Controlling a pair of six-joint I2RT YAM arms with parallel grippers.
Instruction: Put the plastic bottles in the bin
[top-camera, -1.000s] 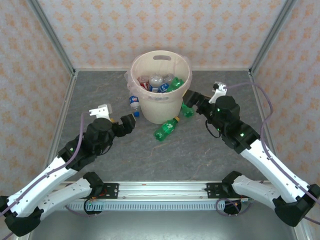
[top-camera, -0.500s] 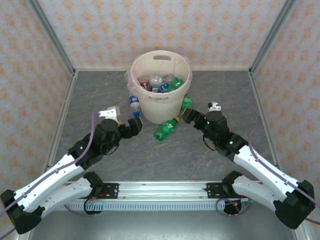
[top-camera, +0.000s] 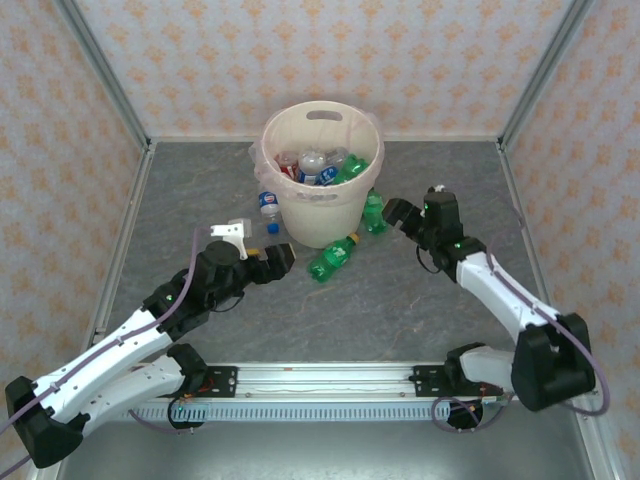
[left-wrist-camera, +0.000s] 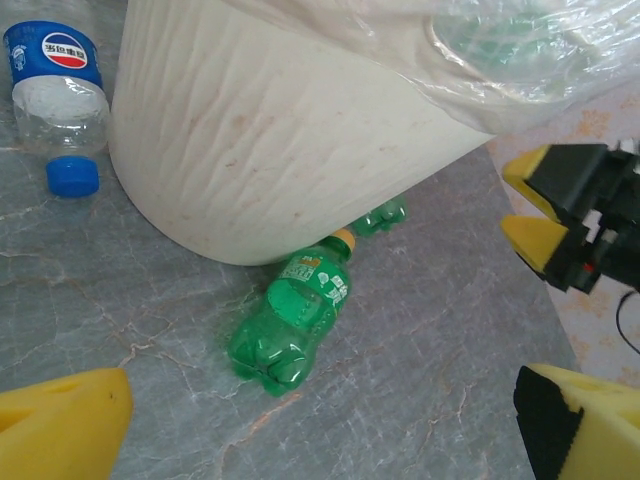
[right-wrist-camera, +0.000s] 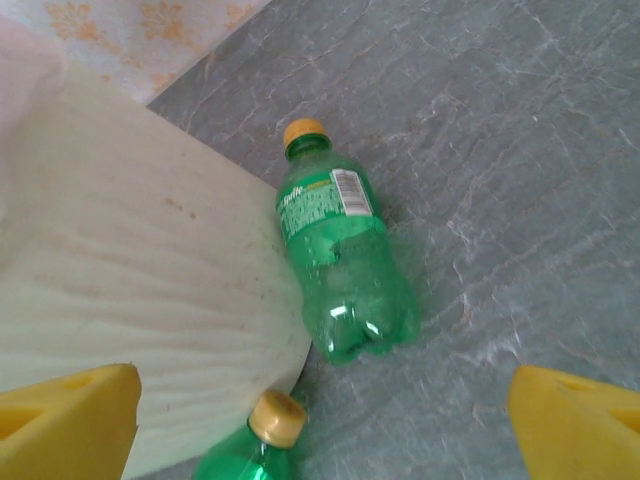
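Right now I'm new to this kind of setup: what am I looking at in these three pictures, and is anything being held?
These are two robot arms bolted at the near edge of a grey table. The overhead picture looks down from behind them. The other two come from cameras on each wrist, so the yellow pads at their bottom corners are that arm's own fingers. A large cream bin stands in the middle, with several bottles inside. Three more lie on the table: a green one in front, a second green one by its right side, and a clear one with a blue cap on its left. The left hand and the right hand are both open and hold nothing.
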